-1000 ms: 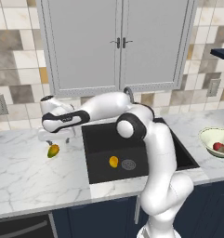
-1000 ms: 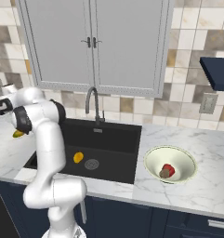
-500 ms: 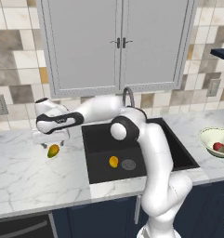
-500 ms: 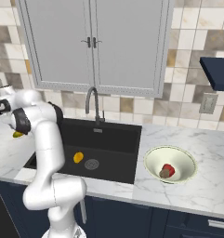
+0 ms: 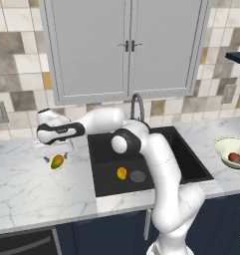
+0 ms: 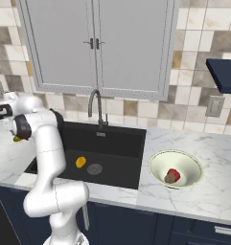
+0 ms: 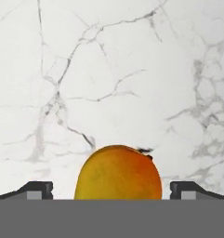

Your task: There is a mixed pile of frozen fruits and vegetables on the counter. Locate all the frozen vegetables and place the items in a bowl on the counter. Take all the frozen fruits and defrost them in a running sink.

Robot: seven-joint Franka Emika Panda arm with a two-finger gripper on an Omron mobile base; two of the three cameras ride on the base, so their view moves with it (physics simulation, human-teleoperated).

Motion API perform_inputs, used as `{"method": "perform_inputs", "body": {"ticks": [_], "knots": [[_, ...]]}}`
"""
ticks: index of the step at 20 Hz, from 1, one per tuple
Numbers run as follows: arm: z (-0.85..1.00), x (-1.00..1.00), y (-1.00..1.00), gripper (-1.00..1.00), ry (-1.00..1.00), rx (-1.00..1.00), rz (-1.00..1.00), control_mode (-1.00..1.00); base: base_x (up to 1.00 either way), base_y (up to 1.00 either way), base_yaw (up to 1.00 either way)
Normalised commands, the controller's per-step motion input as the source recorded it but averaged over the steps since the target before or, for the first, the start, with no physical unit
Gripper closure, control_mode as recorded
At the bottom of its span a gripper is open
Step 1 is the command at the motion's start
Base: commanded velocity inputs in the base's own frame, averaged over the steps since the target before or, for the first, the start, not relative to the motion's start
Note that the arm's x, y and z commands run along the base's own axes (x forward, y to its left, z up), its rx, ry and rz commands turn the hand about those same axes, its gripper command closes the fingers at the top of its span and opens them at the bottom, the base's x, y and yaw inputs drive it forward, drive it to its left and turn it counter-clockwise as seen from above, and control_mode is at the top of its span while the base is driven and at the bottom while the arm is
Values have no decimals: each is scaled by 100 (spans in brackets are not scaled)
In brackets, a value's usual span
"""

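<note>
The arm has reached further left and lower over the counter (image 5: 22, 184). In the sink (image 5: 141, 159) lies one mango (image 5: 121, 173). The gripper (image 5: 53, 151), fingers spread, hangs over the second mango (image 7: 118, 173), which lies on the marble between its tips.

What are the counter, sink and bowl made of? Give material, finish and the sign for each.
Counter: looks like polished white marble, by its grey veins.
Sink: matte black, possibly composite or coated metal; no shine.
Bowl: pale greenish-white, smooth, probably glazed ceramic, maybe plastic.
</note>
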Motion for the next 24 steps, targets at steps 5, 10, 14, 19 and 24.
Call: {"method": "perform_inputs", "body": {"ticks": [5,10,14,19,24], "knots": [[-11,-11,10,100,6,3,0,-100,0,0,0],[-11,-8,1,100,5,2,0,-100,0,0,0],[8,-3,-22,100,2,0,0,-100,0,0,0],[21,-22,-40,100,0,0,-1,-100,0,0,0],[15,-33,-42,100,-4,0,-1,-100,0,0,0]]}}
